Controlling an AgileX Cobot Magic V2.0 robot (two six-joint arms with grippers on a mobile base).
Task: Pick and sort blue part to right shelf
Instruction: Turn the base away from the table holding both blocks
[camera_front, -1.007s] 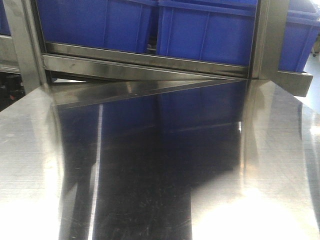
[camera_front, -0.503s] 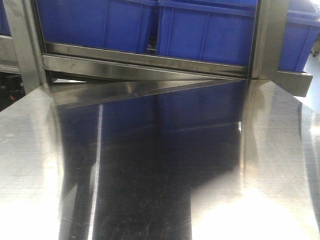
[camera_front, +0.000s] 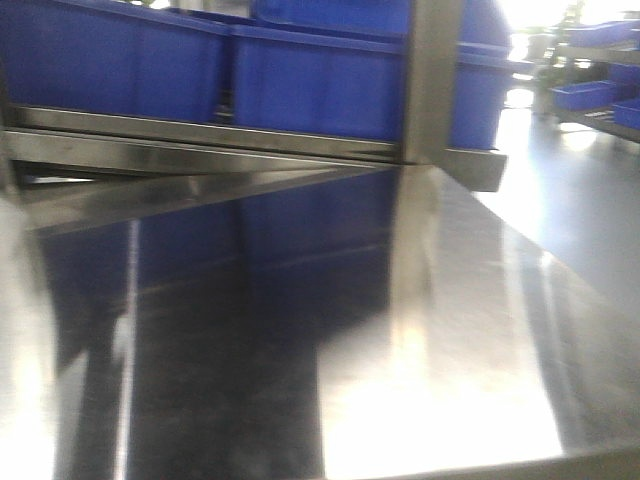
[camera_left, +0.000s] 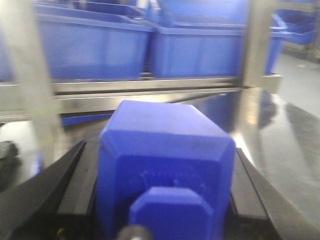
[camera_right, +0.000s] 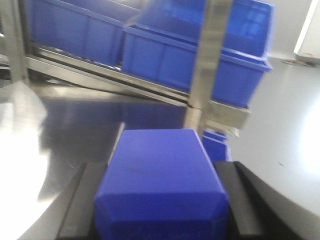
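Note:
In the left wrist view my left gripper (camera_left: 165, 205) is shut on a blue part (camera_left: 165, 160), a chunky block with chamfered edges and a smaller boss on its near face, held between black fingers (camera_left: 75, 185). In the right wrist view my right gripper (camera_right: 160, 210) is shut on a second blue part (camera_right: 160, 175) of the same shape, between black fingers (camera_right: 235, 200). Both parts are held above the steel table, facing the shelf. Neither gripper nor part shows in the front view.
A reflective steel table (camera_front: 450, 330) runs up to a steel shelf rail (camera_front: 200, 135) holding blue bins (camera_front: 300, 80), with an upright post (camera_front: 432, 80). Beyond the table's right edge is grey floor and another rack with blue bins (camera_front: 590, 95).
The front view has swung to the right: shelf, bins and post have shifted left in the frame, and the floor and a far rack on the right have come into view.

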